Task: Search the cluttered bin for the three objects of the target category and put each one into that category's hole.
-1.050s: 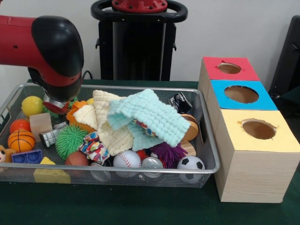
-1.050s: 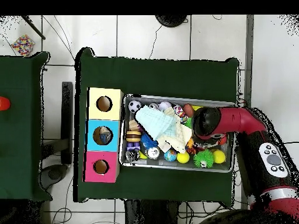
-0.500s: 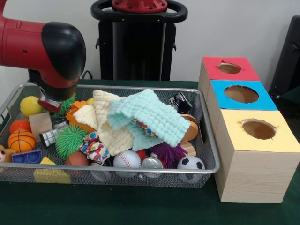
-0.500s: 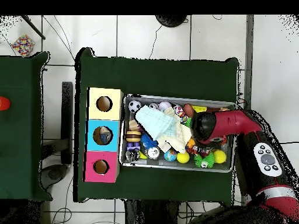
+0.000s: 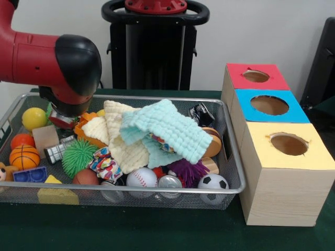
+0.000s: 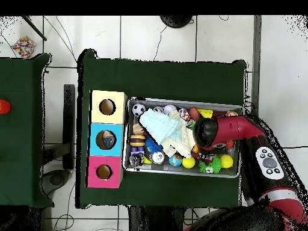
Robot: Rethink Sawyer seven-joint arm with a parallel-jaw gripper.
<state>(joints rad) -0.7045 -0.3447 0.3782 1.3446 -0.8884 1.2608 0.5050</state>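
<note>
The wire bin (image 5: 230, 157) is sitting on the green surface (image 5: 131, 230), crammed with toys, and the three boxes with holes are standing just to its right: red (image 5: 256, 76) farthest, blue (image 5: 269, 105) in the middle, yellow (image 5: 288, 144) nearest. I am hanging my claw (image 5: 63, 119) over the bin's far left part, above the orange toy (image 5: 85, 121) and beside the yellow ball (image 5: 35, 117). My black wrist is hiding the tips, so I cannot tell how they stand. Pale cloths (image 5: 162, 128) are lying heaped across the bin's middle; a baseball (image 5: 141, 177) and a soccer ball (image 5: 213, 182) are resting along the near wall.
</note>
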